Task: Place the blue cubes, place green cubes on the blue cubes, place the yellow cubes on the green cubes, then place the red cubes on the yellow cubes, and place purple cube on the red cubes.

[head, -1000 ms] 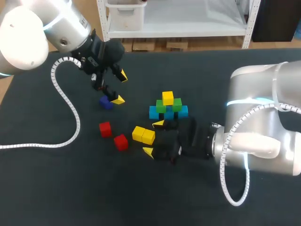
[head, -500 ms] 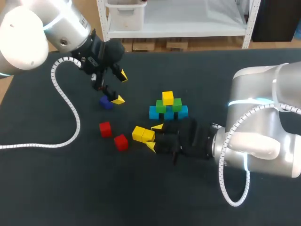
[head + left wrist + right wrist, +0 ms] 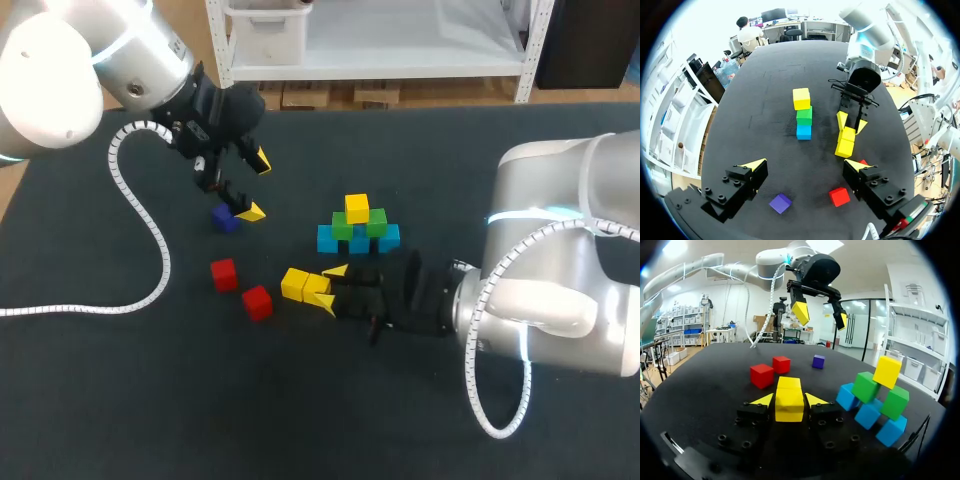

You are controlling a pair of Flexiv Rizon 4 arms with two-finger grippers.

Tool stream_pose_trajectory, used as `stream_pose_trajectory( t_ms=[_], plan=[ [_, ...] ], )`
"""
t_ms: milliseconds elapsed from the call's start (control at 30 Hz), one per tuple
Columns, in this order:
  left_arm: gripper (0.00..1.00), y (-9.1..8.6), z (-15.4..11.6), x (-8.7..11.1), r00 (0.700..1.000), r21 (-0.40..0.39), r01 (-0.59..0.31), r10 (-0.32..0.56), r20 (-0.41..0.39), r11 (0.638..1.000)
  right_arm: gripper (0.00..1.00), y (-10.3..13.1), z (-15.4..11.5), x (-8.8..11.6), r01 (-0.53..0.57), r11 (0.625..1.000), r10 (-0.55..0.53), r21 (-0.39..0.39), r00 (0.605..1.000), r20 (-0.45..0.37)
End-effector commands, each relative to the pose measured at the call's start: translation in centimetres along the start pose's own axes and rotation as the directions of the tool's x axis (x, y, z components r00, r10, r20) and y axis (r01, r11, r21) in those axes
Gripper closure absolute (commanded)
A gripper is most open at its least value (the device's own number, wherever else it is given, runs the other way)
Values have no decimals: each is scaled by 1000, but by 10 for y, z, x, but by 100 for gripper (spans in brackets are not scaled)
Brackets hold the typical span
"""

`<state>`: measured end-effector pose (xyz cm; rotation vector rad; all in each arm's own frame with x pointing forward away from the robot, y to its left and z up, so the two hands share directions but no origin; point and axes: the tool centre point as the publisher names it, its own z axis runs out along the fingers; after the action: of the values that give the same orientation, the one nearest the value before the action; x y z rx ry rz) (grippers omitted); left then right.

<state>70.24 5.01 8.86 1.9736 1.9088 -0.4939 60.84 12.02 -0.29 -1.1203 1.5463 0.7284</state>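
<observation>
right gripper [image 3: 789, 400] pinching small yellow cube [image 3: 789, 410] from both sides on black table [image 3: 695, 390]. second yellow cube [image 3: 789, 383] touches it just ahead. then nearer red cube [image 3: 762, 375], farther red cube [image 3: 781, 364], blue-green-yellow cube pyramid [image 3: 867, 390] beside. farthest: small purple cube [image 3: 818, 361] under left gripper [image 3: 257, 186], fingers spread wide.

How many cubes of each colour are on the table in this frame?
blue cubes: 3
green cubes: 2
yellow cubes: 3
red cubes: 2
purple cube: 1
Total: 11
</observation>
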Motion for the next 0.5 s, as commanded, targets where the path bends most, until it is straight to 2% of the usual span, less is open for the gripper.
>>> stream_pose_trajectory(
  t_ms=[33, 233, 500],
  plan=[
    [0, 1, 0, 1, 1000, 2, -3, 3, 2, 1000, 100, 1, -6, 0, -8, 1000, 8, -9, 1000, 5],
    [0, 1, 0, 1, 1000, 2, -3, 3, 2, 1000, 100, 2, -24, -7, -8, 999, 8, -39, 1000, -1],
    [0, 1, 0, 1, 1000, 2, -3, 3, 2, 1000, 100, -5, -66, -16, 12, 995, -16, -96, 999, -34]
  ],
)
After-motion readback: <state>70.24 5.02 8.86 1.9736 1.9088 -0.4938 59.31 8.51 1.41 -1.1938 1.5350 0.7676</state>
